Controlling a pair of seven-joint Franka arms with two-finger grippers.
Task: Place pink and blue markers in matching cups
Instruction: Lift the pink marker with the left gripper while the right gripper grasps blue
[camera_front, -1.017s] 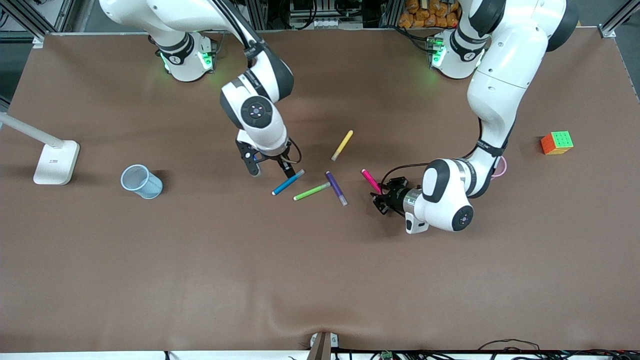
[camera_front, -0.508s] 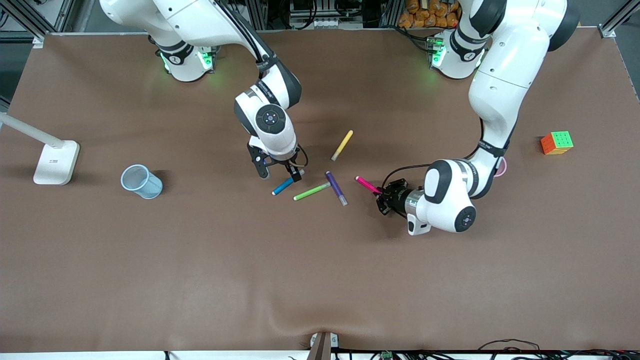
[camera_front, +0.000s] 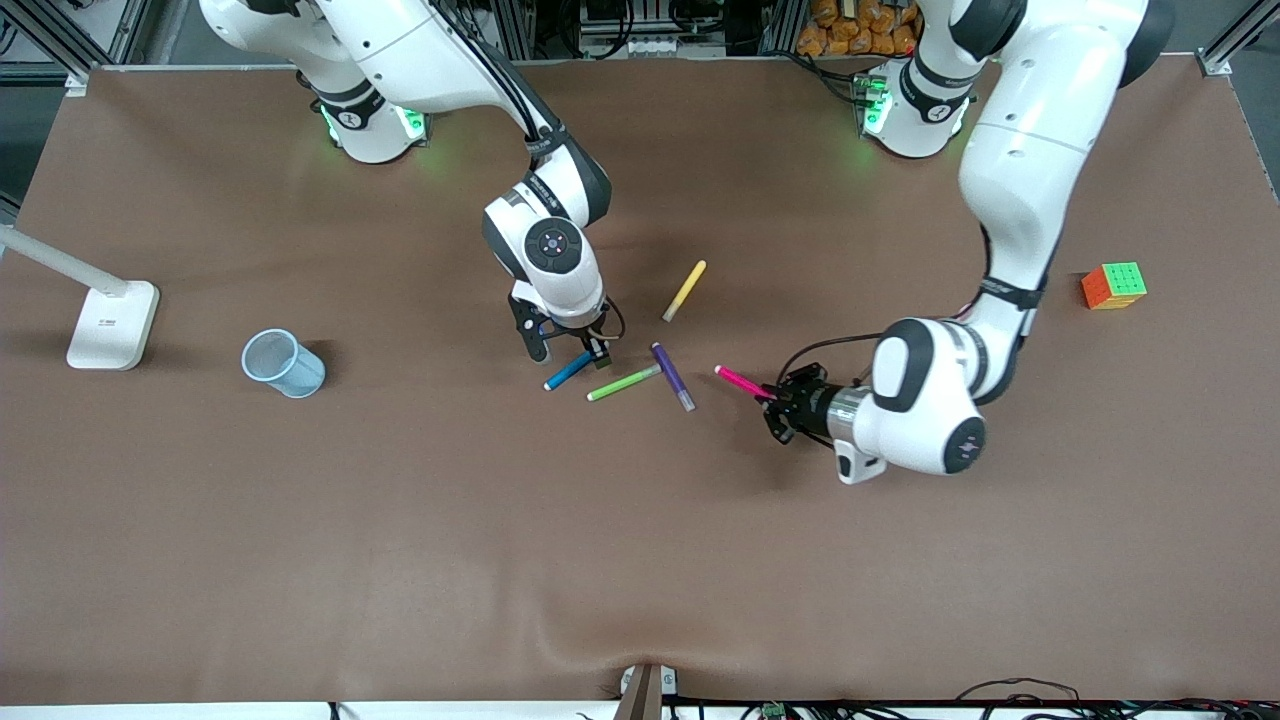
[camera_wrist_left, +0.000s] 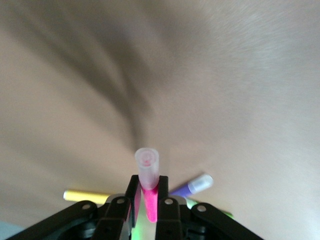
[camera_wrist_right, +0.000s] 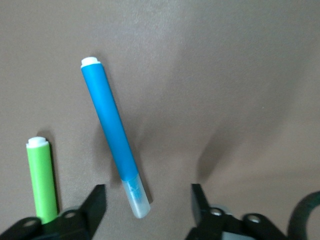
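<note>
The pink marker (camera_front: 740, 381) was clear of the table, pinched between the fingers (camera_wrist_left: 134, 200) of the left gripper (camera_front: 783, 404) with its pale cap end sticking out ahead, over the bare mat near the purple pen (camera_front: 672, 376). The blue marker (camera_front: 567, 371) lay flat on the mat beside the green pen (camera_front: 622, 383), and the right gripper (camera_front: 568, 349) hung just over its cap end, fingers spread to either side and not touching it. So I judged the job barely begun: one marker was in hand, the other not yet gripped, and neither was in a cup. The blue cup (camera_front: 283, 363) stood empty, as far as I could see, well off toward the right arm's end of the table. The pink cup was nowhere to be made out; the left arm may have hidden it. A yellow pen (camera_front: 685, 290), a colour cube (camera_front: 1113, 286) and a white lamp base (camera_front: 112, 323) played no part.
</note>
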